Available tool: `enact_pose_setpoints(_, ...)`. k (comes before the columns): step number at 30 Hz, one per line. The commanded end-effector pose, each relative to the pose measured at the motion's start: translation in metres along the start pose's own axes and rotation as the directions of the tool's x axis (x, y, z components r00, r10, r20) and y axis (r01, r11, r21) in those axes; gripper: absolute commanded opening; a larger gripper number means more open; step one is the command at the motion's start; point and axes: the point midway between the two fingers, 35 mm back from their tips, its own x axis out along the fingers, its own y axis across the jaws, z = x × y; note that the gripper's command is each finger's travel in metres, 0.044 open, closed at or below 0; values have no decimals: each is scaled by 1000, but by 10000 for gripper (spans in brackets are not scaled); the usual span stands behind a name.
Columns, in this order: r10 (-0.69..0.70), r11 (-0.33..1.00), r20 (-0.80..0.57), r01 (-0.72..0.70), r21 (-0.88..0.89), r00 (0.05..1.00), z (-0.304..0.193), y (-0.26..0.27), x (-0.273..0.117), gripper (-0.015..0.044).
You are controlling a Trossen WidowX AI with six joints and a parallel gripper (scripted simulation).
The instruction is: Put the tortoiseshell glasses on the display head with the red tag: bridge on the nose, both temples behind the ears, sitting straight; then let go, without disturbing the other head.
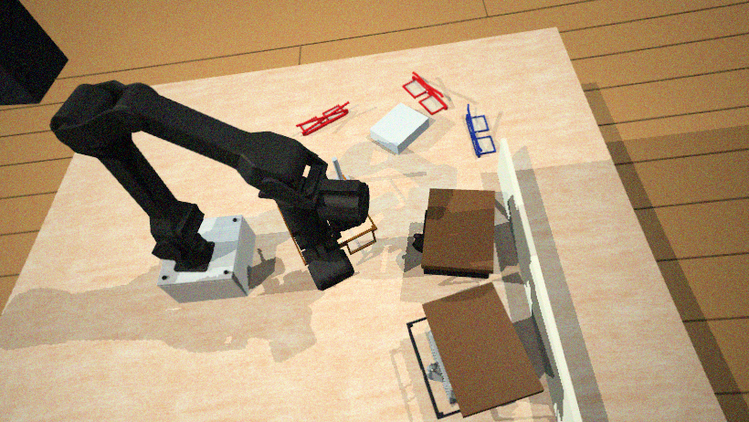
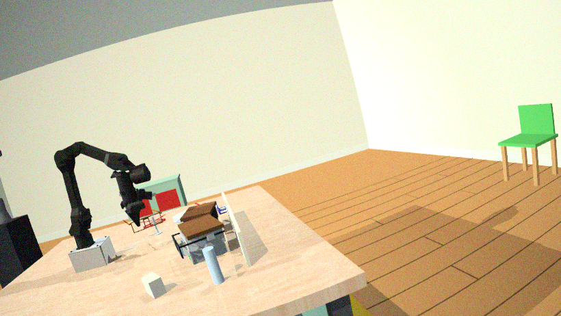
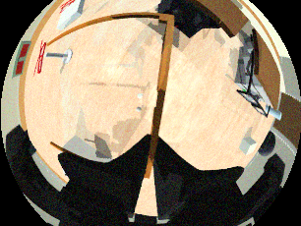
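My gripper [image 3: 151,138] [image 2: 137,224] is shut on the tortoiseshell glasses [image 3: 168,54] [image 1: 358,236], gripping their front bar. The glasses are clear of the table, with both temples spread open; in the wrist view the temples reach to the left. In the top view the arm hides the fingertips. A dark display head [image 1: 417,242] [image 3: 189,15] shows under a brown slab, to the right of the glasses in the top view. A grey display head [image 1: 438,362] under another brown slab has black glasses [image 1: 423,362] around its front and a small green mark. The red tag is on the dark display head.
A thin peg stand [image 2: 155,226] [image 3: 58,55] is near the held glasses. Red glasses [image 1: 321,119], a white box [image 1: 399,125] and blue glasses [image 1: 479,133] lie farther back. A pale upright panel [image 1: 523,236] stands behind the heads. A blue cylinder [image 2: 213,265] and white block [image 2: 153,285] stand nearer.
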Motion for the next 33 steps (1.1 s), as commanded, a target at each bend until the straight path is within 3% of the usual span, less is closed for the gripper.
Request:
enact_pose_setpoints(1, -22, 997, -6, 23, 72, 1000, 7, 4, -3, 0)
enact_pose_setpoints(16, -103, 904, -25, 105, 415, 994, 31, 29, -8, 0)
enact_pose_setpoints(33, -200, 656, -12, 143, 741, 980, 56, 62, -15, 0)
